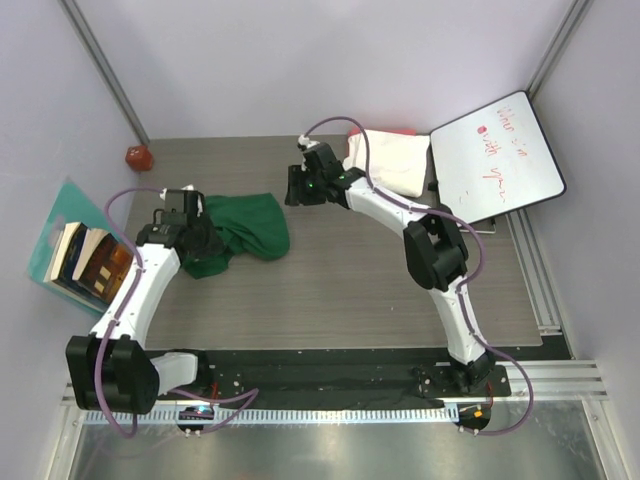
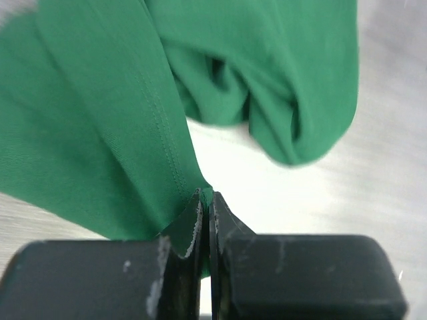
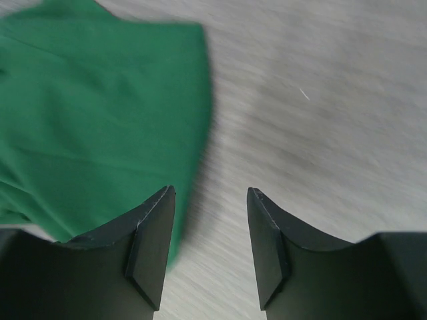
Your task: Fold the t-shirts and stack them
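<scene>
Left gripper [image 2: 205, 197] is pressed together on a fold of the dark green t-shirt [image 1: 250, 225], which lies crumpled on the left part of the table [image 1: 350, 290]. Right gripper [image 3: 210, 193] hangs with jaws spread and empty just beside the shirt's far right edge. Cream-white folded bundle [image 1: 390, 160] sits at the far right beside the whiteboard [image 1: 500, 155], a red-pink cloth edge [image 1: 395, 131] showing at its far side

From above and behind, looking down on the whole table [image 1: 350, 290]. From each wrist, very near, aimed down at the tabletop. Shared by all three: the green shirt [image 1: 250, 225].
</scene>
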Controlling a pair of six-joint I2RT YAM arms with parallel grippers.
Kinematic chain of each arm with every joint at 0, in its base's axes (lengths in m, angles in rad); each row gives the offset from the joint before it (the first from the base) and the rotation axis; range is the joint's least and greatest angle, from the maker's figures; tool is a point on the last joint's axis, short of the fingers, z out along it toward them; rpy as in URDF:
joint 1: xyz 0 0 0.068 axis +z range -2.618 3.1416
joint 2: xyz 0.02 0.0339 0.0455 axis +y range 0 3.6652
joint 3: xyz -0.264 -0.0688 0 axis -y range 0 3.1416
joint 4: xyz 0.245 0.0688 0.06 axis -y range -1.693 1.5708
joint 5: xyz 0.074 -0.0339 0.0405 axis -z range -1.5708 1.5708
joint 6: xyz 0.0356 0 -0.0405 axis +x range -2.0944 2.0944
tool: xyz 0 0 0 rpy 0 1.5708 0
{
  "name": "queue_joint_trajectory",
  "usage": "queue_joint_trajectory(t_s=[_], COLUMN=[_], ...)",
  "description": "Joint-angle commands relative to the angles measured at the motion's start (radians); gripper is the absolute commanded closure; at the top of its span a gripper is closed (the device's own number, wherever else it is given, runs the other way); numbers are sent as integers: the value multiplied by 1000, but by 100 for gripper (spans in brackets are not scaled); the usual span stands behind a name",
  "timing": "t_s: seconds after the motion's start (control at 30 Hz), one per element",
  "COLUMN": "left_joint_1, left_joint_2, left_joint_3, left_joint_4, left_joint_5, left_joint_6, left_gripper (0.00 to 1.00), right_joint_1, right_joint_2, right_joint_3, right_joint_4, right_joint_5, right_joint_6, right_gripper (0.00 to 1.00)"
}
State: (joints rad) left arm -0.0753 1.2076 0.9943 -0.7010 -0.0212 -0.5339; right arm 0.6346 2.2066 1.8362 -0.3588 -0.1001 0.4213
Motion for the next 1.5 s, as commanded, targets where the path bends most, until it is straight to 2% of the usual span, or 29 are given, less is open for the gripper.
queue_joint_trajectory(t_s=[0.0, 0.13, 0.27, 0.37, 1.0, 1.07, 1.1, 1.17, 1.33, 1.47], left_joint_1=[5, 5, 5, 5, 5, 5, 5, 5, 5, 5], left_joint_2=[-58, -98, -135, -145, -108, -108, -106, -111, -129, -140], left_joint_3=[-42, -57, -54, -60, -103, -105, -105, -105, -97, -57], left_joint_4=[-18, -57, -78, -81, -38, -37, -37, -38, -32, -28], left_joint_5=[173, 248, 253, 242, 213, 211, 208, 202, 155, 51], left_joint_6=[55, 83, 80, 77, 66, 68, 66, 64, 51, 28], left_gripper=[100, 100, 100, 100, 100, 100, 100, 100, 100, 100], right_joint_1=[14, 16, 16, 16, 60, 72, 77, 83, 86, 77], right_joint_2=[86, 206, 326, 396, 550, 564, 567, 570, 486, 326], right_joint_3=[185, 355, 544, 609, 572, 575, 574, 564, 445, 348], right_joint_4=[46, 17, -8, -5, 169, 172, 170, 170, 201, 175], right_joint_5=[-46, -50, -53, -69, -227, -224, -213, -190, -119, -53], right_joint_6=[-4, -7, -6, 8, 117, 116, 117, 119, 85, -21], right_gripper=[46, 43, 41, 41, 41, 50, 70, 98, 99, 99])
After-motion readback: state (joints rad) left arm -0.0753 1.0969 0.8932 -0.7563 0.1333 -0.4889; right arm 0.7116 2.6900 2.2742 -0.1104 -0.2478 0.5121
